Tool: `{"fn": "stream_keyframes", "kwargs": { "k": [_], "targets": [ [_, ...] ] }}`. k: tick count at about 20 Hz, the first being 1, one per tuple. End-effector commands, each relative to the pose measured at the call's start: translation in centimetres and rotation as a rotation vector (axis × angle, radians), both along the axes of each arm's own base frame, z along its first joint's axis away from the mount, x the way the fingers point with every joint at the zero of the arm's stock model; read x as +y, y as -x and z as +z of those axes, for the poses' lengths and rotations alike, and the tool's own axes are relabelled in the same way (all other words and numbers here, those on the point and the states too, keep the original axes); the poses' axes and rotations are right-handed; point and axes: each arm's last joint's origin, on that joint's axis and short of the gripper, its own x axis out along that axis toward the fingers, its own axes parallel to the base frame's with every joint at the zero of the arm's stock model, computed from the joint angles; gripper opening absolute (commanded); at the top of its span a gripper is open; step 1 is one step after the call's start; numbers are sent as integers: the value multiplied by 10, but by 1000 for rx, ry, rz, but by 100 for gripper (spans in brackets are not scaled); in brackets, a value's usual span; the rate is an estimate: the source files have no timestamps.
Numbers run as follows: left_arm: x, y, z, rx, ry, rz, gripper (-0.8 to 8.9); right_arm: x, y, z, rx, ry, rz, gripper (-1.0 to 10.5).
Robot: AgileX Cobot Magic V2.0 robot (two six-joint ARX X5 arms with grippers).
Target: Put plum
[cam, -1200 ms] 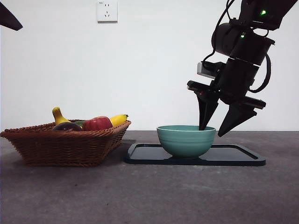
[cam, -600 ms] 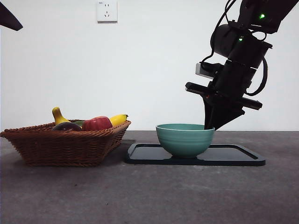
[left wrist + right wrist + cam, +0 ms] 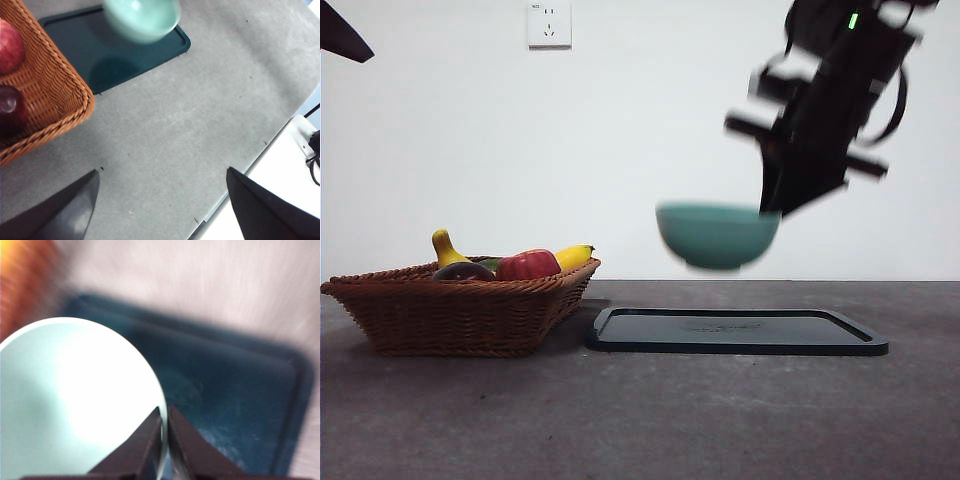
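Observation:
The dark plum (image 3: 463, 271) lies in the wicker basket (image 3: 460, 312) at the left, next to a red apple (image 3: 528, 265); it also shows in the left wrist view (image 3: 11, 106). My right gripper (image 3: 772, 208) is shut on the rim of the teal bowl (image 3: 717, 235) and holds it in the air above the dark tray (image 3: 735, 331). In the right wrist view its jaws pinch the bowl's rim (image 3: 164, 440) over the tray (image 3: 235, 390). My left gripper (image 3: 160, 210) is open and empty, high over bare table beside the basket.
Bananas (image 3: 572, 256) lie in the basket behind the apple. A wall socket (image 3: 549, 23) is on the white back wall. The table's edge and a white surface (image 3: 280, 165) show in the left wrist view.
My right gripper closed on the bowl's rim and lifted the bowl off the tray, well above it. The left arm has not moved.

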Motion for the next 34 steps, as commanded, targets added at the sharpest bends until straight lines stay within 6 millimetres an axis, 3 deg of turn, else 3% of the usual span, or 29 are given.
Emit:
{"fn": "stream_keyframes", "kwargs": {
  "k": [1, 7, 11, 15, 24, 28, 34],
  "targets": [
    [-2, -2, 3, -16, 4, -14, 402, -2, 13, 29, -59, -20, 7, 13],
    [-2, -2, 2, -15, 4, -13, 402, -12, 77, 80, -78, 2, 74, 13],
    [-2, -2, 3, -15, 4, -13, 402, -11, 114, 84, -93, 7, 131, 13],
    [-2, -2, 3, -15, 4, -13, 402, -4, 130, 50, -35, 30, 176, 13],
    [-2, -2, 3, -15, 4, -13, 402, 14, 138, -39, 62, 50, 175, 13],
    [-2, -2, 2, -15, 4, -13, 402, 20, 133, -58, 89, 63, 182, 13],
    [-2, -2, 2, -14, 4, -13, 402, 27, 129, -71, 120, 83, 197, 13]
  ]
}}
